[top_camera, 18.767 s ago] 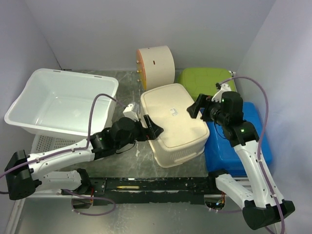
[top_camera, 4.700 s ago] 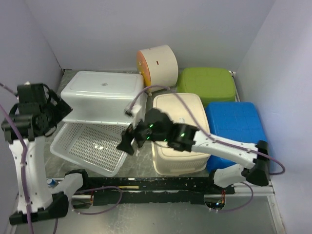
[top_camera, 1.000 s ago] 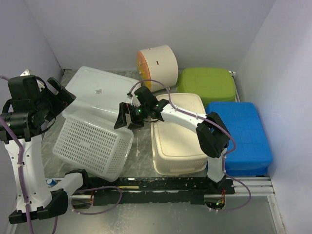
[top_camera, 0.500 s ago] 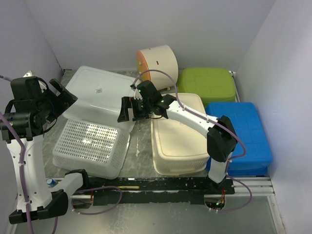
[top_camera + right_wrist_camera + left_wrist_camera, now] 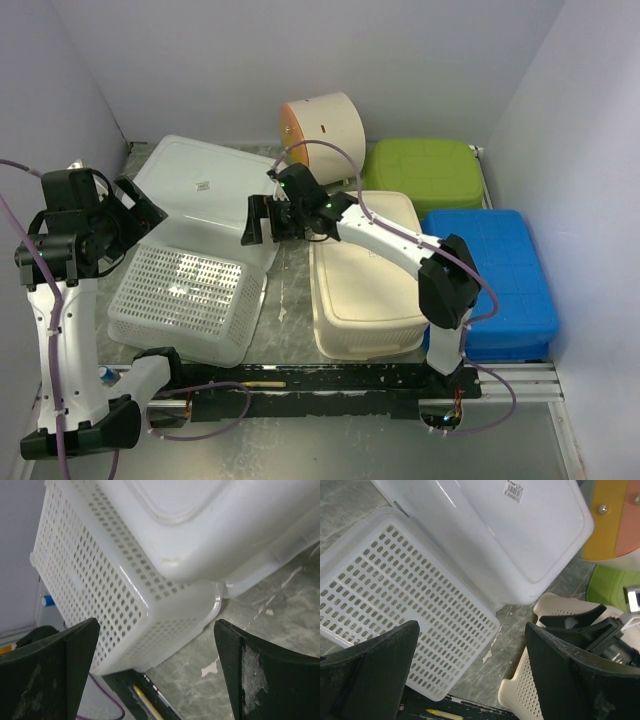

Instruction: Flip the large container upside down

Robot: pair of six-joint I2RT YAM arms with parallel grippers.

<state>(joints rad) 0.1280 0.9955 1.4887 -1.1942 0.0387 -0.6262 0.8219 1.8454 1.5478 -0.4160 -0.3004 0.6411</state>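
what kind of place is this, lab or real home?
Probably a lab test booth: plain walls box in the table, the left arm and right arm mount on a black rail, and plastic bins like the large white container and blue bin are laid out.

bright, even light from overhead fills the top view, shadows soft and faint, with a white glare patch on the mesh basket [image 5: 190, 300]. in both wrist views the near black fingers [image 5: 375, 672] are blurred and grainy, while what lies beyond is sharp only in the left one.
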